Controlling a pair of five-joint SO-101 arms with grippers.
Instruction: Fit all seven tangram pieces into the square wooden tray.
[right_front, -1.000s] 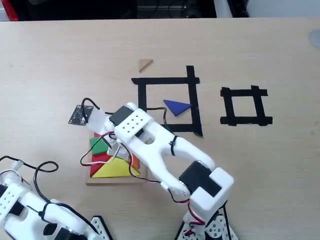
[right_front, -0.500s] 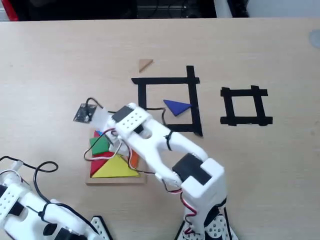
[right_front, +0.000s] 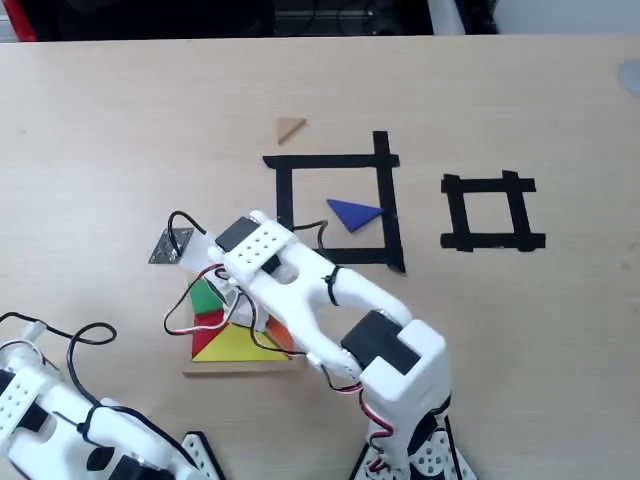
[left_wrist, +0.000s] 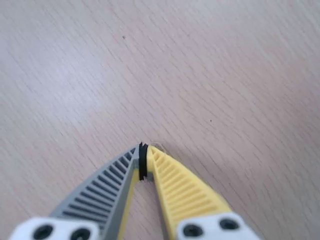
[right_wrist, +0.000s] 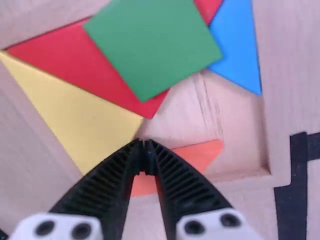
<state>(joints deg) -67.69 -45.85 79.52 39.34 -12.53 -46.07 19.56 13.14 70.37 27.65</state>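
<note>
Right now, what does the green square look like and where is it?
The green square is a flat, plain green piece with four sharp corners, likely painted wood. It lies turned cornerwise in the wooden tray, overlapping the red piece, with one corner reaching the blue piece. Nothing grips it.

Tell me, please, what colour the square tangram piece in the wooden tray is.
Green: the square tangram piece shows best in the right wrist view.

wooden tray (right_front: 240, 368) with green, red, yellow, blue, orange pieces (right_wrist: 152, 45) inside; dark-blue triangle (right_front: 353, 214) and tan triangle (right_front: 290, 128) well apart
</note>
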